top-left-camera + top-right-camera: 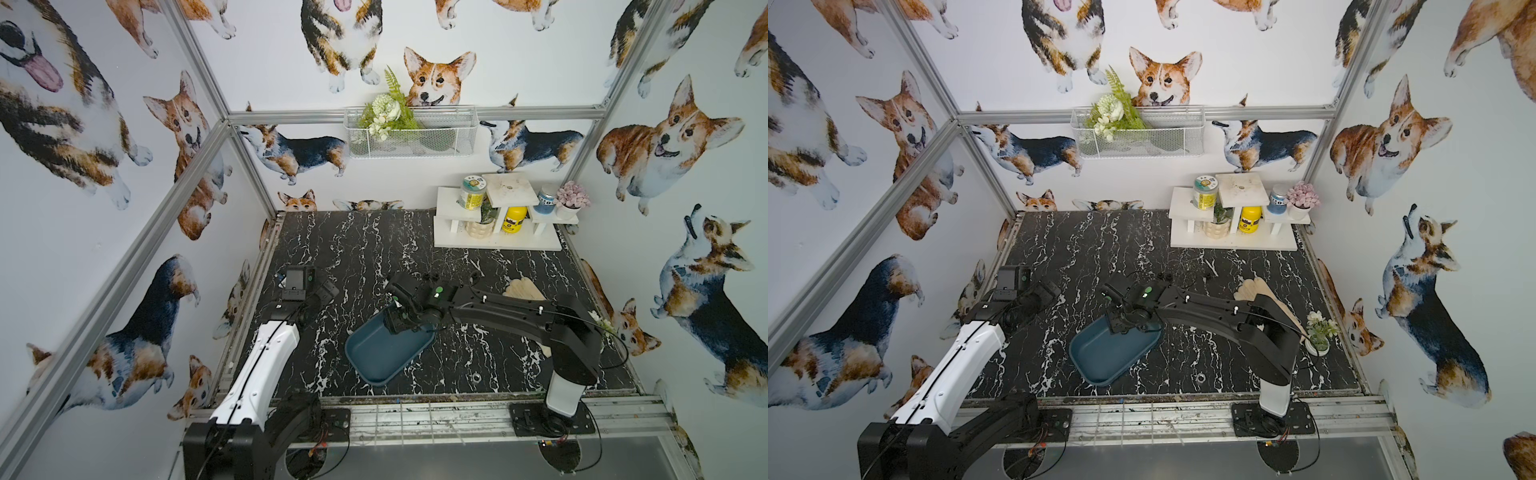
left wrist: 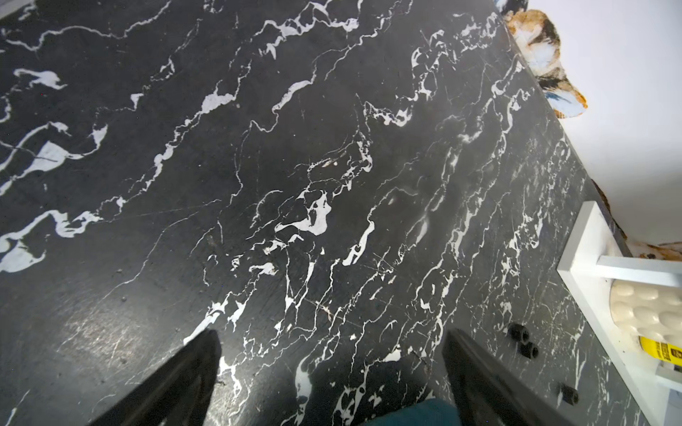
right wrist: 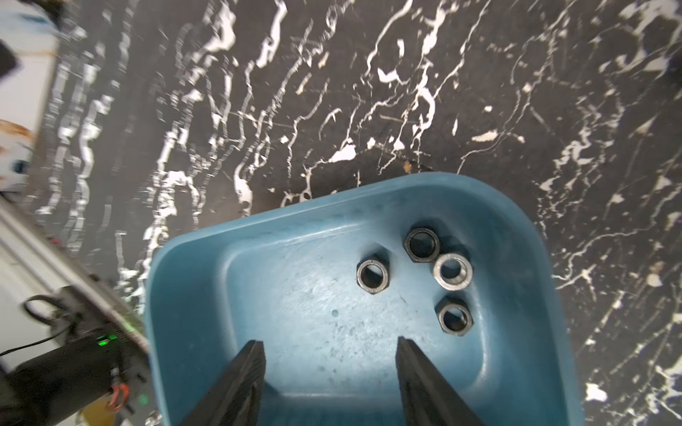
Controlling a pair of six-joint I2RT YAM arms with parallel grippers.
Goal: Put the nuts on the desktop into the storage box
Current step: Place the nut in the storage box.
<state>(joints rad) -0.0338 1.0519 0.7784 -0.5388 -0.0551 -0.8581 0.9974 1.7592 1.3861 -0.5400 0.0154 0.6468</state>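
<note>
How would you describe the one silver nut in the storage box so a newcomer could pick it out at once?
Find the teal-blue storage box on the black marble desktop, under the open right gripper. Four hex nuts lie on its floor near one rounded corner. The silver nut touches a black nut; it alone is bright and shiny, the other three are black.

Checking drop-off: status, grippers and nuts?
Left gripper open, idle. Right gripper open over box, empty. Four nuts in box; black ones still on desktop.
</note>
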